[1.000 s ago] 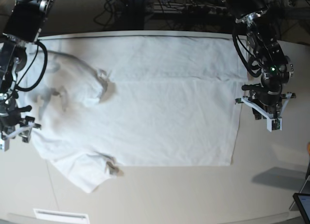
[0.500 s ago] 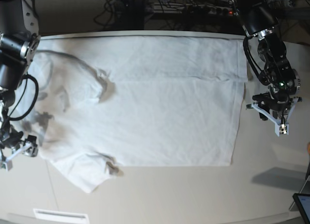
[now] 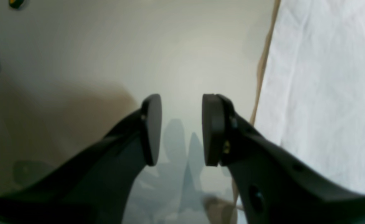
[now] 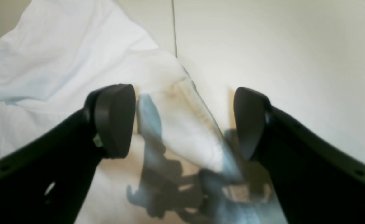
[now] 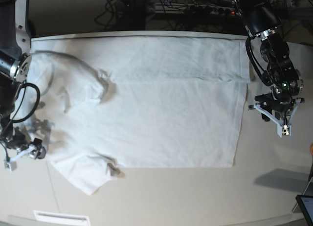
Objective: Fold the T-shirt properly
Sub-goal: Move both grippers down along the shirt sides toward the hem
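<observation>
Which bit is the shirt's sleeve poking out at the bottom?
Find the big white T-shirt spread across the table. At its lower left, near the white slot, a short sleeve slants downward. Unlike the straight hem beside it, it ends in a point.

The right gripper [image 5: 35, 150] has shifted: a second ago it hung farther out over the left-hand edge of the white short-sleeved T-shirt [image 5: 166, 123] in the base view, and it now sits lower there, having swung out toward that view's border and then partly back in. The left gripper [image 5: 283, 119] has moved outward and slightly down, farther from the shirt's side edge (all of that within the first half second). Its arm [image 5: 276, 59] has swung outward too.
</observation>
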{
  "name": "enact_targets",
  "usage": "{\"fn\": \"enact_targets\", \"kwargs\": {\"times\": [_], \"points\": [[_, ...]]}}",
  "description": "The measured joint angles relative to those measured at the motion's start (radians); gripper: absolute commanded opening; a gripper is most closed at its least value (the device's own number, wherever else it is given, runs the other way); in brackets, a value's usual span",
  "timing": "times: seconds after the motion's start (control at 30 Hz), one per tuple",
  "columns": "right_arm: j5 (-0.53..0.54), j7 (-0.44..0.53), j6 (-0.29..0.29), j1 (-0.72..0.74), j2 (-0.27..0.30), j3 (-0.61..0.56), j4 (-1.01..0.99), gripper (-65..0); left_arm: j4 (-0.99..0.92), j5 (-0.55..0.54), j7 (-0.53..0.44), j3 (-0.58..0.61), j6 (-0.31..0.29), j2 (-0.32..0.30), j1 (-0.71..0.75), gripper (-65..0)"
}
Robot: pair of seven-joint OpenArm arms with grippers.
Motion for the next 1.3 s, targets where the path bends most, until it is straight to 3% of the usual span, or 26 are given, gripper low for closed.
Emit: {"fn": "enact_targets", "kwargs": {"times": [0.37,0.67,0.87,0.97,1.17,1.23,1.3], "points": [[0.000,0.006,0.000,0.002,-0.029,0.000,0.000,-17.7,0.005,0.000,0.000,-0.002,0.000,0.002,0.002,-42.5],[0.009,0.112,0.005,0.010,-0.040,0.000,-0.102,-17.7,0.005,0.000,0.000,-0.002,0.000,0.003,0.002,-42.5],[0.008,0.123,0.008,0.010,-0.039,0.000,-0.111,-18.6,0.005,0.001,0.000,-0.002,0.000,0.001,0.002,-42.5],[0.007,0.123,0.007,0.010,-0.039,0.000,-0.111,-27.7,0.005,0.000,0.000,-0.002,0.000,0.002,0.002,-42.5],[0.000,0.104,0.000,0.006,-0.040,0.000,-0.113,-58.6,0.002,0.000,0.000,-0.002,0.000,0.002,-0.006,-42.5],[0.000,0.104,0.000,0.004,-0.040,0.000,-0.113,-63.5,0.002,0.000,0.000,-0.003,0.000,0.002,-0.013,-41.7],[0.000,0.104,0.000,0.005,-0.040,0.000,-0.113,-63.8,-0.019,0.001,0.007,-0.006,-0.001,0.003,-0.049,-32.1]]}}
